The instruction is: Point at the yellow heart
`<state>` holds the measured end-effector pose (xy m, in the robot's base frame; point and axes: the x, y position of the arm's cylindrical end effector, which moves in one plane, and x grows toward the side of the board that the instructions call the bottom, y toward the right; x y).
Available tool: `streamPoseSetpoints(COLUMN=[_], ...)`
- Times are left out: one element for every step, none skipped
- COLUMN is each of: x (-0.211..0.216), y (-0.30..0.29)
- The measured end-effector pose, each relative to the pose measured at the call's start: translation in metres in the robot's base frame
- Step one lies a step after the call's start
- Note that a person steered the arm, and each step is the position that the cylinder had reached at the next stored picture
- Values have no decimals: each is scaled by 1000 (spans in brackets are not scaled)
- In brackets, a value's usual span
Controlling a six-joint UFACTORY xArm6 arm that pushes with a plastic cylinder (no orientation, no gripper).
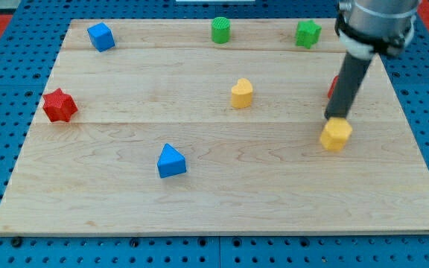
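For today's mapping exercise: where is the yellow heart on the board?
The yellow heart lies just right of the board's centre, below the green cylinder, well left of my tip.

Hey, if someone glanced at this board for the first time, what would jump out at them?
The dark rod at the view's right stands out first, my tip just above a yellow block, with a red block partly hidden behind the rod. Next comes the yellow heart near the board's middle, well to the tip's left. Blue, green and red blocks lie scattered around.

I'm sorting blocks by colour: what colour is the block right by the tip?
Yellow: the block just below my tip, in the camera view.
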<state>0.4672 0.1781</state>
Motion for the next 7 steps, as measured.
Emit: streamPoseSetpoints(x=[54,40,-8,-31,-31,-31,-31], y=[3,2,2,-5,-10,-15,-16])
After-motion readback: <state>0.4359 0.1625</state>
